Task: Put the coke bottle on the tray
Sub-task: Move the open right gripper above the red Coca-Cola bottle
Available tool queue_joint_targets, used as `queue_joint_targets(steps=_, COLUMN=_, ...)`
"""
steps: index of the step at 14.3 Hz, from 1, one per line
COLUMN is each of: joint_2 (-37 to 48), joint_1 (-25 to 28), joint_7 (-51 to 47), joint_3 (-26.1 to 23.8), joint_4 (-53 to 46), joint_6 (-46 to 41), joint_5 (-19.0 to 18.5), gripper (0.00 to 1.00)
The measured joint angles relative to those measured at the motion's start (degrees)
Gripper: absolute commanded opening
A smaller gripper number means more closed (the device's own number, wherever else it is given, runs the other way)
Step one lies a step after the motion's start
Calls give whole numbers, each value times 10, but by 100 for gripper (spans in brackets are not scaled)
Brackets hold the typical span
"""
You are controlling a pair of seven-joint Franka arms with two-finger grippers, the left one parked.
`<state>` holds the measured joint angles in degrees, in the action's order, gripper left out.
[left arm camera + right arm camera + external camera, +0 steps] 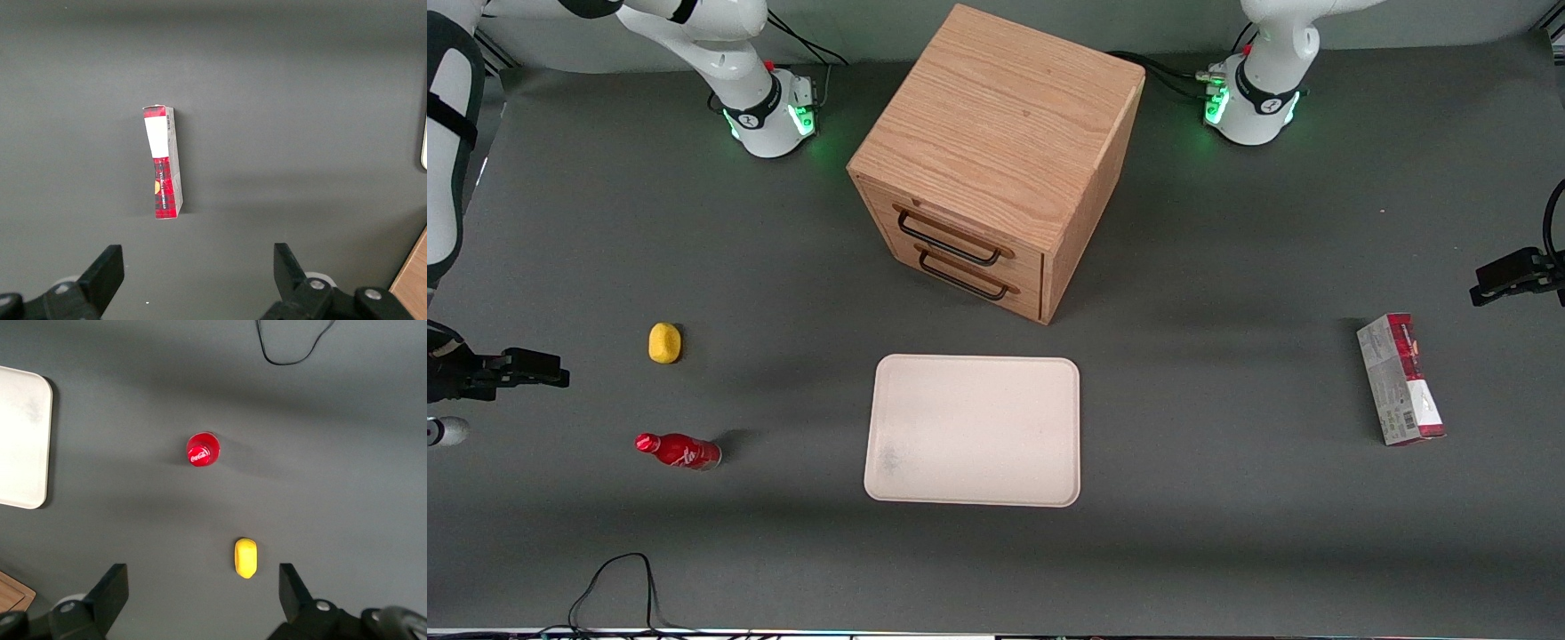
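Observation:
The coke bottle (679,451) stands upright on the grey table toward the working arm's end, apart from the tray. From above, its red cap (203,450) shows white script. The cream-white tray (973,430) lies flat and bare in front of the wooden drawer cabinet; two rounded corners of the tray (23,447) show in the right wrist view. My gripper (203,590) hangs open well above the table at the working arm's end, holding nothing. In the front view the gripper (547,372) is nearer to the camera than the bottle.
A yellow lemon-like object (664,343) lies beside the bottle, farther from the camera, and shows between my fingers as the yellow object (245,557). The wooden cabinet (996,160) has two drawers. A red-and-grey carton (1400,380) lies toward the parked arm's end. A black cable (614,578) loops at the table's front edge.

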<state>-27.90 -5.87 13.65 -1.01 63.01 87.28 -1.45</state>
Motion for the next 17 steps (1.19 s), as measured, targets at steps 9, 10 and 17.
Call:
queue_joint_targets(steps=9, joint_2=-17, joint_1=19, joint_7=-2, joint_3=-3, joint_4=-1, joint_6=33, joint_5=0, gripper=100)
queue_joint_targets(steps=10, joint_2=-19, joint_1=20, joint_7=-2, joint_3=-3, joint_4=-2, joint_6=36, joint_5=0, gripper=100)
queue_joint_targets(steps=17, joint_2=-32, joint_1=22, joint_7=-2, joint_3=-3, joint_4=-1, joint_6=44, joint_5=0, gripper=100)
